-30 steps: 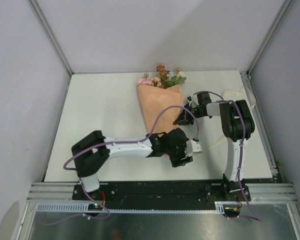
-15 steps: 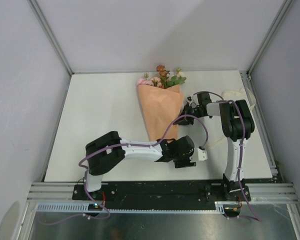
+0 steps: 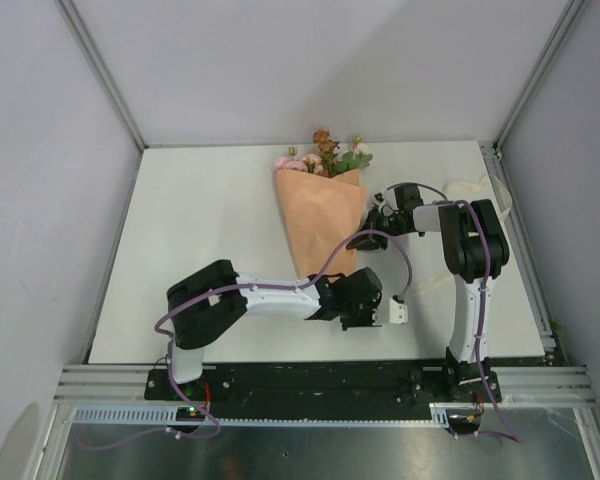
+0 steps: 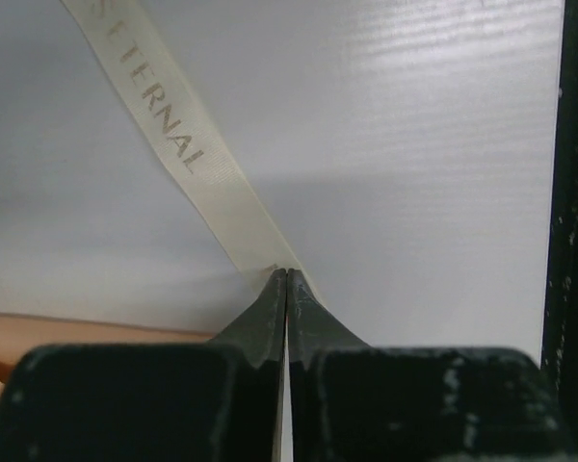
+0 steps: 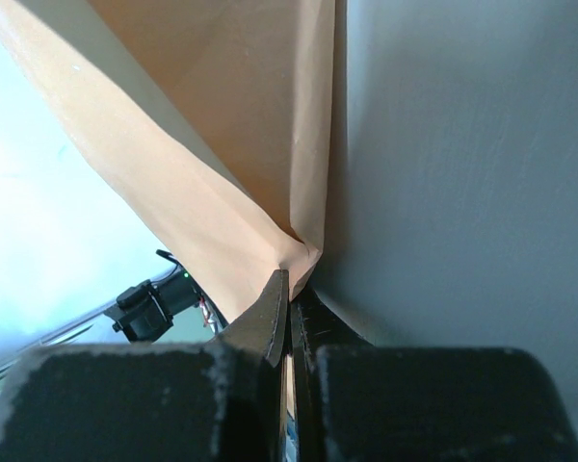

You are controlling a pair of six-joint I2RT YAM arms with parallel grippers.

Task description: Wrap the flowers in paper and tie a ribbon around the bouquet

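Left gripper [image 4: 286,276] pinches ribbon [image 4: 185,159], its end hidden; right gripper [image 5: 289,281] apparently nips paper [image 5: 212,125] edge.

Soft, even light is filling the overhead view, casting only faint shadows on the white bench [image 3: 210,220]. In both wrist views the near jaws are showing dark and blurred; the right wrist view is washing out at its left.

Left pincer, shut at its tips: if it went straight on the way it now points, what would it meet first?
The ribbon, which is pinched in the left pincer and runs ahead and to the left. Past it, probably only the white table, though depth is unclear.
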